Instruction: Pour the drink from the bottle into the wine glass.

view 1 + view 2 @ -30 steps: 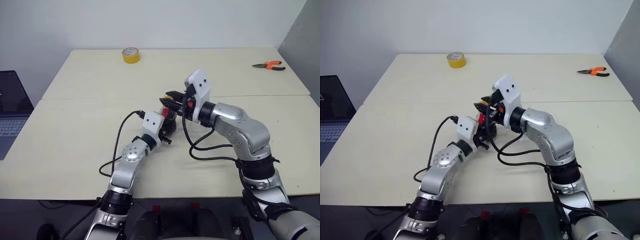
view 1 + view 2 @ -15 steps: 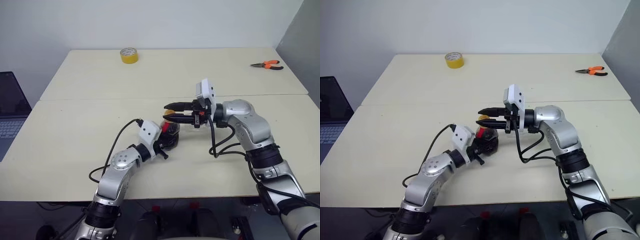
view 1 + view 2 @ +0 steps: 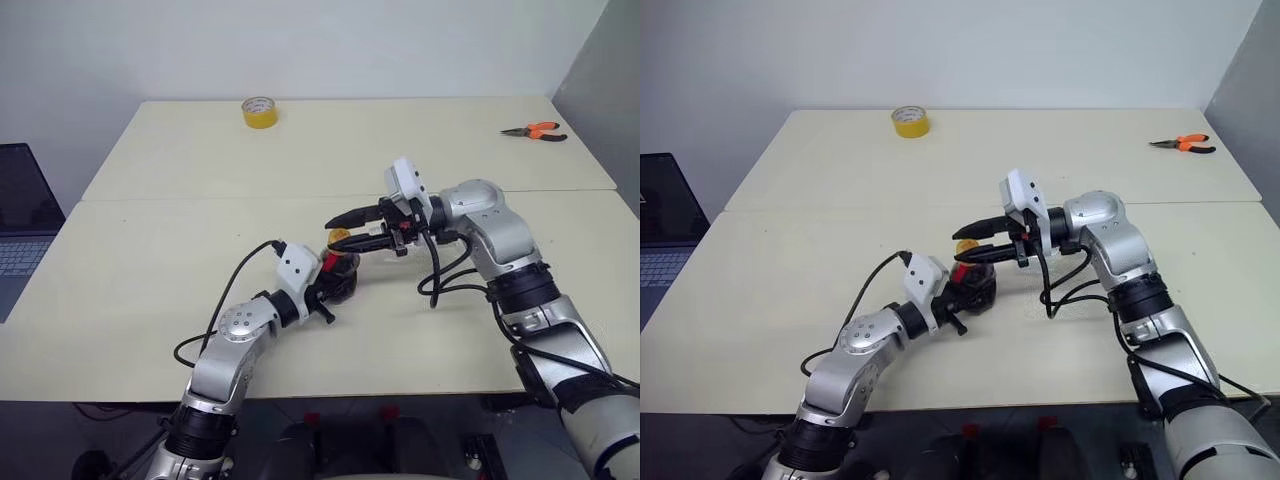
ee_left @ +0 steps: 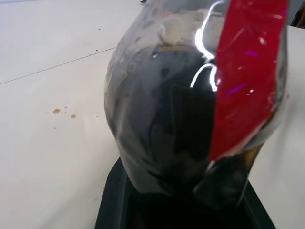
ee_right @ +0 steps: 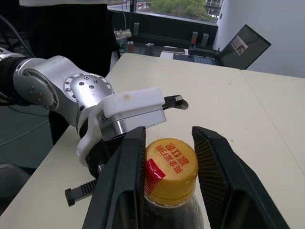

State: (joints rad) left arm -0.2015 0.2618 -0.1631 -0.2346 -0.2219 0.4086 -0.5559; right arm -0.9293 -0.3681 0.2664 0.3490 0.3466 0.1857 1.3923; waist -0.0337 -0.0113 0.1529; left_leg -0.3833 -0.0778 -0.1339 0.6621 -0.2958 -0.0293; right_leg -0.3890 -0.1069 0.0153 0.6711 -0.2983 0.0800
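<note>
Two pale tables butt together before a white wall.

head pair overlooks table, wrists close on bottle

Red Chinese characters, too small to read, mark the bottle's yellow cap.

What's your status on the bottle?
Left gripper shut on bottle, upright on table. Right gripper open, fingers either side of yellow cap. Cap on; nothing poured.
</note>
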